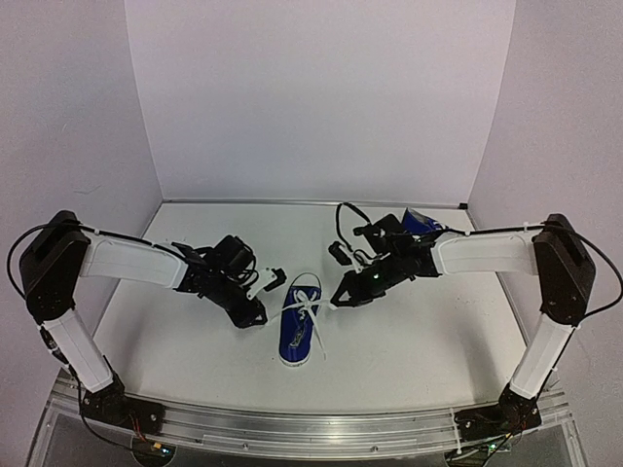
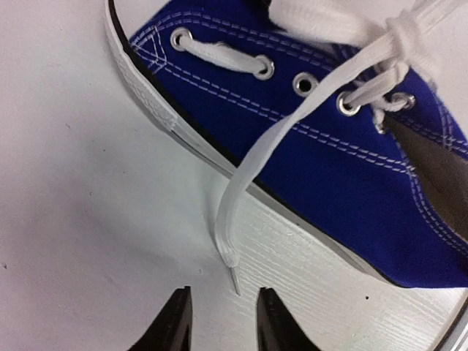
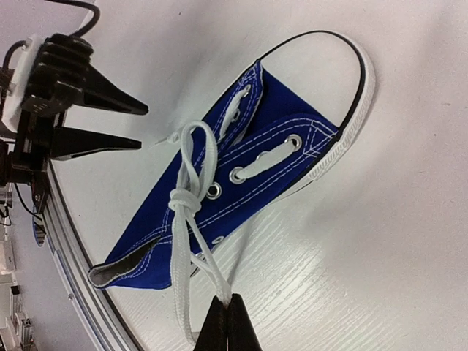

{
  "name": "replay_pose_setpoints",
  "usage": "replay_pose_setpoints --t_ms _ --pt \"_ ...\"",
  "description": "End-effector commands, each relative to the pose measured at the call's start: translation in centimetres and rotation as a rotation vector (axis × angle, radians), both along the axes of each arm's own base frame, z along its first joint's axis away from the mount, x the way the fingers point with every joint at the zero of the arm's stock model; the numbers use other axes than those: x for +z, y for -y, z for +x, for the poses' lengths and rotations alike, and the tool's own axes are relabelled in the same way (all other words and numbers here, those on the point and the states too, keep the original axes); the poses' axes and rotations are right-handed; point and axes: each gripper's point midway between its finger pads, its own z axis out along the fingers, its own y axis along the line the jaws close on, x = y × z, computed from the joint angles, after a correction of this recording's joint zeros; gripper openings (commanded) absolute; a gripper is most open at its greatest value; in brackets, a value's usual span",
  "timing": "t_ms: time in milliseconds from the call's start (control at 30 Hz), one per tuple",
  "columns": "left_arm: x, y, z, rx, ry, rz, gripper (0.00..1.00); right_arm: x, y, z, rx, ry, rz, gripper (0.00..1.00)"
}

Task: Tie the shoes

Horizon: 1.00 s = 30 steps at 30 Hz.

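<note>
Sitting on the white table (image 1: 409, 336), midway between its left and right edges and nearer the near edge than the far one, the blue sneaker (image 1: 297, 336) has its white toe cap (image 3: 344, 95) toward the far edge. Its heel is toward the metal rail (image 1: 292, 425) along the near edge. Its white lace (image 3: 191, 183) is crossed into a single knot (image 3: 183, 201) above the upper eyelets, and a loose loop (image 3: 199, 142) lies over the tongue.

One lace end runs down the side of the sneaker that faces the left arm and onto the table. Its tip (image 2: 234, 280) rests just ahead of the left gripper (image 2: 223, 314). That gripper's fingers stand partly apart with nothing between them, and they do not touch the tip.

On the other side, a strand leads from the knot straight into the right gripper (image 3: 228, 311). Its fingers are pressed together and pinch that strand at their tips, low over the table just beside the sneaker. Another stretch of lace trails on the table next to them.

A second sneaker (image 1: 421, 222) lies near the far right corner. It is mostly hidden behind the right arm, so only a patch of blue shows and I cannot tell how it lies. Both arms reach inward from the near corners and meet at the first sneaker.
</note>
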Motion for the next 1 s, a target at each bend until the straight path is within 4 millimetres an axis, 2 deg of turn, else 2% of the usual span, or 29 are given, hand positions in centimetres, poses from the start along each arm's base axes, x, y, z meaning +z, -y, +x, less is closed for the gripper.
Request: replay_pose_setpoints --t_ms 0,100,200,400,667,767,967 --pt "7.4 2.5 1.8 -0.046 0.188 -0.265 0.41 -0.7 -0.2 -0.7 0.047 -0.013 -0.006 0.0" --pt "9.3 2.6 3.4 -0.006 0.18 -0.373 0.44 -0.9 -0.3 -0.9 0.056 -0.019 -0.003 0.0" --pt "9.5 3.5 4.6 0.014 0.107 -0.448 0.44 -1.1 -0.4 -1.1 0.065 -0.026 -0.003 0.0" --pt "10.1 7.1 5.4 0.016 -0.038 -0.607 0.49 -1.8 -0.5 -1.5 0.08 -0.037 -0.007 0.0" --pt "8.5 9.2 5.3 0.011 -0.185 -0.691 0.49 -2.6 -0.5 -1.6 0.081 -0.043 -0.017 0.0" --pt "7.3 9.5 5.1 0.015 -0.232 -0.695 0.49 -2.6 -0.5 -1.5 0.078 -0.042 -0.017 0.0" --pt "6.3 10.1 4.8 0.01 -0.301 -0.721 0.44 -2.8 -0.7 -1.4 0.077 -0.044 -0.017 0.0"
